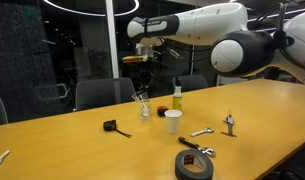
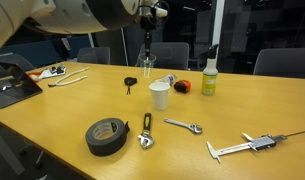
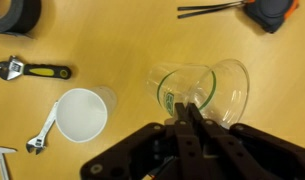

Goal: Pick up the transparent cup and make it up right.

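In the wrist view the transparent cup (image 3: 220,85) is colourless, with green print near its rim. At its 9 o'clock the white cup (image 3: 82,113) is plain opaque white. The table (image 3: 122,40) is honey-yellow wood, the tape roll (image 3: 14,14) at 11 o'clock is black, the wrench (image 3: 32,71) has a black-and-yellow handle, and the gripper (image 3: 188,110) is black

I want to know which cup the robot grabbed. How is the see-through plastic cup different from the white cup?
The see-through plastic cup is clear, so the table shows through; the white cup is solid white. The see-through plastic cup is tilted; the white cup is upright. The gripper pinches the see-through plastic cup's wall; nothing touches the white cup. Both are small, tapered and look empty.
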